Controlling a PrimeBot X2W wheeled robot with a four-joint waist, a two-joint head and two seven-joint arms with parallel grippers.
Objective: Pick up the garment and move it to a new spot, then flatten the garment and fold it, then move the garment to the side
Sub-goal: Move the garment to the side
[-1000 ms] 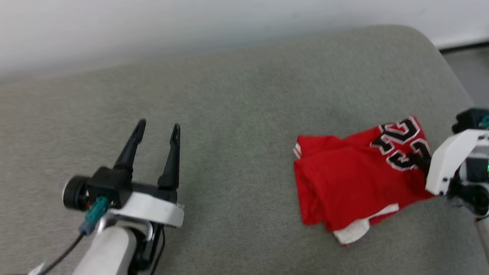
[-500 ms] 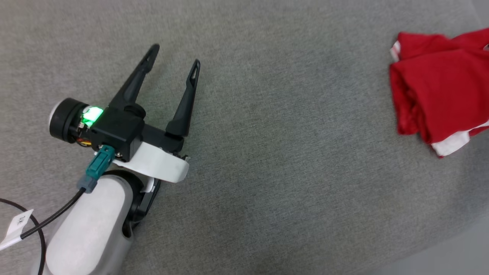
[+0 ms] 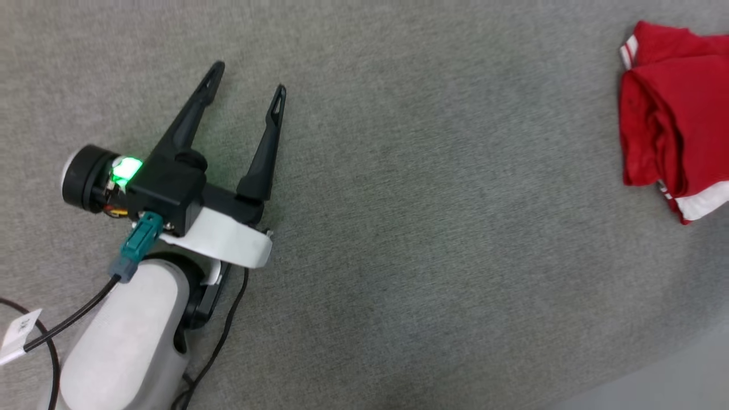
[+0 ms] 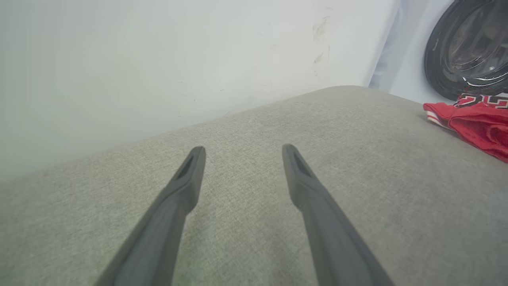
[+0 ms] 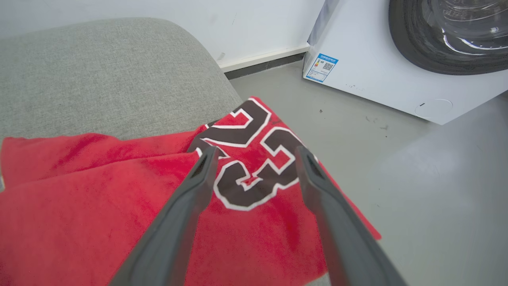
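Hovering the right gripper [image 5: 256,153] just above the garment [image 5: 79,206], fingers spread wide and clamping nothing, the black-and-white "23" showing between the tips. Lying folded but a little bunched under and to the left of those fingers, the red cloth running out to the rounded end of the grey cushion [image 5: 99,71], one corner seeming to overhang the floor [image 5: 317,119] beyond the right fingertip.

Resting the left gripper [image 3: 248,80] well apart from the garment [image 3: 678,114], fingers equally wide and empty, the cloth far off to its right.

Judging this as the close of the move to the side: letting go and clearing. Doing that well probably meaning lifting straight up off the cloth rather than sweeping across it, avoiding hooking a fold with either tip, and watching that overhanging corner, any drag toward the washing machine [image 5: 377,79] risking pulling the pile off the edge.
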